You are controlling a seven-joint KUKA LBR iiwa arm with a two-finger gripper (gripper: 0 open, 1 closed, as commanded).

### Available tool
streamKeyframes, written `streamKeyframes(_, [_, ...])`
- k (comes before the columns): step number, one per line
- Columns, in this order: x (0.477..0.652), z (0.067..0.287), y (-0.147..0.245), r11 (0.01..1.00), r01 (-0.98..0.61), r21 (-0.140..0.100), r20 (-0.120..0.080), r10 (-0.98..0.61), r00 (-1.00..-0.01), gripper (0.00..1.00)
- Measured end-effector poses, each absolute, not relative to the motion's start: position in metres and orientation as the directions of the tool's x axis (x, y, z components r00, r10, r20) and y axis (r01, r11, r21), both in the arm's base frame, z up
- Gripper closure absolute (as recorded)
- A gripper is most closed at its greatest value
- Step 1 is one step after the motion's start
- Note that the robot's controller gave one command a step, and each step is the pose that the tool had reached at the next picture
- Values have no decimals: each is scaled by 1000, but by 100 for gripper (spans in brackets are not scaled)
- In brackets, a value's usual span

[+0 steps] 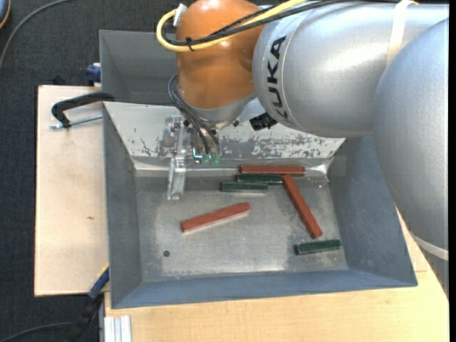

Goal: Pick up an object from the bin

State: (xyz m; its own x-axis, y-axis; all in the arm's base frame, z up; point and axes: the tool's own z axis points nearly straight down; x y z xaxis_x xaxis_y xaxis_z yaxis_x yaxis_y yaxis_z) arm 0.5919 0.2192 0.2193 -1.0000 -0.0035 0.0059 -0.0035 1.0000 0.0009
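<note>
Gripper (175, 180) low over the bin's (121, 212) far-left floor; spread or pressed together, I cannot tell.
Nearest it, a red-brown stick (215, 217) lies slightly right and nearer; further right sits a cluster of green and red sticks (272, 169), with one green stick (318, 246) near-right.

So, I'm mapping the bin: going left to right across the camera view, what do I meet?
gripper → lone red-orange bar → red bar by the back wall → dark green bar at front right. Overlapping bars left out.
</note>
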Motion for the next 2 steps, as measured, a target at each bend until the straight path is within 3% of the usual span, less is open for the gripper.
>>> streamKeyframes(1, [560,84,187,1000,21,-1,8,21,-1000,0])
streamKeyframes(2, [597,121,169,1000,-18,2,-10,-18,-1000,0])
